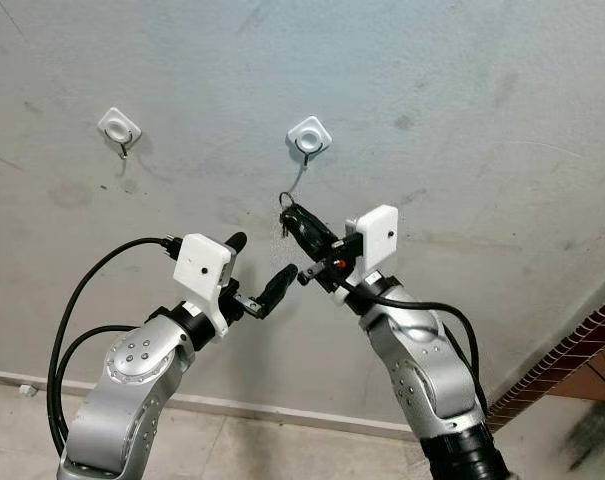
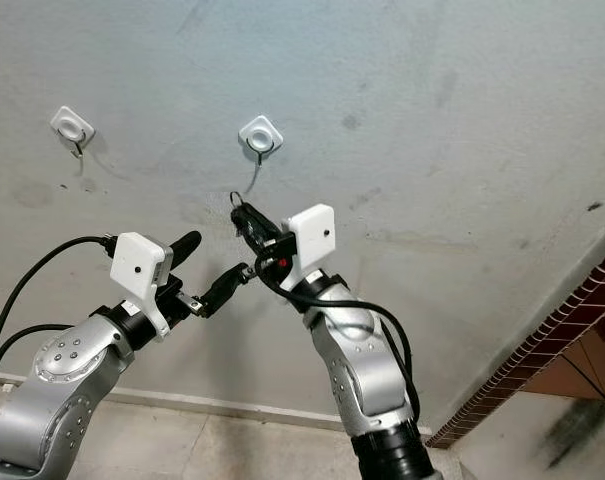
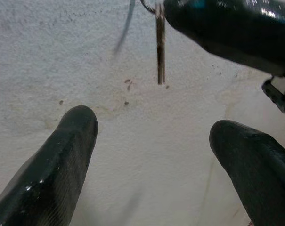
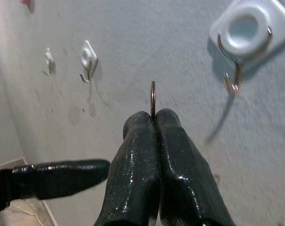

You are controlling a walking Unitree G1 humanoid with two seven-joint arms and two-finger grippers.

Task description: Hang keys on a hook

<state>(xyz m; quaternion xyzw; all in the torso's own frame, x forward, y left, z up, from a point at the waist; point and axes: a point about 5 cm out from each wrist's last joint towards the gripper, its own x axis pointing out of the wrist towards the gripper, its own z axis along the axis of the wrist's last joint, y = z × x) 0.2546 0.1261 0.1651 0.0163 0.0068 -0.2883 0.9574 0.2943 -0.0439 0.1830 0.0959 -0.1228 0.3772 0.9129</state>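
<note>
Right tool (image 4: 154, 123) pinches keys (image 1: 285, 212) | hook (image 1: 307, 148) above | left tool (image 1: 265, 272) beside, spread

Grey, mottled wall (image 1: 462, 90) with dark specks. White square hook (image 1: 309, 135) plates, metal-coloured wire. Silver arms, white camera housings, black cables. Glossy black, finely ribbed fingers (image 4: 137, 174) pinch a thin metal key ring (image 4: 153, 98). Red-brown brick pattern (image 1: 572, 350) at 4 o'clock.
</note>
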